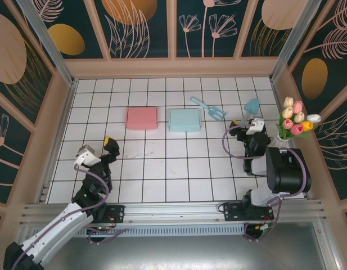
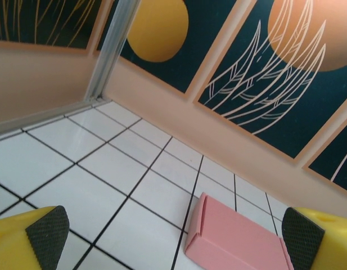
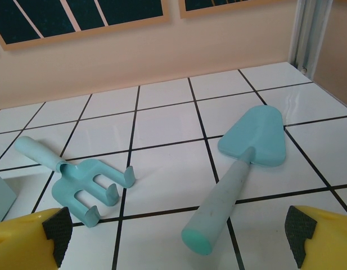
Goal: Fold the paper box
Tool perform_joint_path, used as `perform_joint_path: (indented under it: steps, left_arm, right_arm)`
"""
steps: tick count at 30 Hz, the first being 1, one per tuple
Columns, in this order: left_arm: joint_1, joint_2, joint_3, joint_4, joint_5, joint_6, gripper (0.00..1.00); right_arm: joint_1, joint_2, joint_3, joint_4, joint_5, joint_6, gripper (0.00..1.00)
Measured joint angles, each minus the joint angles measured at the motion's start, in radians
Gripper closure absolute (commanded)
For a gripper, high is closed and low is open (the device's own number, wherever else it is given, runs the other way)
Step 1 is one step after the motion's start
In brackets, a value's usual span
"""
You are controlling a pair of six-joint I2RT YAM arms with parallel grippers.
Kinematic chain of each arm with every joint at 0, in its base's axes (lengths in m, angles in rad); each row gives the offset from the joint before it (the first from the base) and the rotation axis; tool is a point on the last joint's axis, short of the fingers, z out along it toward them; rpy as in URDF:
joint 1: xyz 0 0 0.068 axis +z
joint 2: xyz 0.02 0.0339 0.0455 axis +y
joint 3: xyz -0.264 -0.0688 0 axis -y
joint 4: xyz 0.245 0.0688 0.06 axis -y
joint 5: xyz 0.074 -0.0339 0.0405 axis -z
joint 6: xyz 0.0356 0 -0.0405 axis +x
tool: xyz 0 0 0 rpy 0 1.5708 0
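A pink paper box (image 1: 142, 118) lies flat and closed on the white tiled floor, with a teal paper box (image 1: 184, 120) right beside it. My left gripper (image 1: 97, 146) hovers near the front left, short of the pink box, jaws wide open and empty. In the left wrist view the pink box (image 2: 235, 239) lies ahead between the open pads (image 2: 46, 228), slightly right of centre. My right gripper (image 1: 248, 122) is open and empty at the right. The right wrist view catches a corner of the teal box (image 3: 1, 197) at its left edge.
A teal toy rake (image 1: 208, 108) (image 3: 77, 180) and a teal trowel (image 1: 252, 107) (image 3: 246, 152) lie just ahead of the right gripper. A vase of tulips (image 1: 296, 121) stands by the right wall. Pink walls enclose the floor on three sides.
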Motion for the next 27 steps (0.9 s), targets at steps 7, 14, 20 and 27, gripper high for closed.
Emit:
perform_joint_path:
  steps: [7,14,20,27]
  left_arm:
    - [0.012,0.28,0.008,0.306,-0.052,0.227,0.01]
    - [0.127,0.618,0.086,0.462,-0.028,0.403,0.01]
    - [0.356,0.835,0.091,0.541,0.141,0.388,0.01]
    - [0.467,0.921,0.105,0.628,0.345,0.377,0.01]
  right_arm:
    - [0.0,0.0,0.0,0.0,0.0,0.0,0.01]
    - [0.0,0.0,0.0,0.0,0.0,0.0,0.01]
    - [0.0,0.0,0.0,0.0,0.0,0.0,0.01]
    - [0.0,0.0,0.0,0.0,0.0,0.0,0.01]
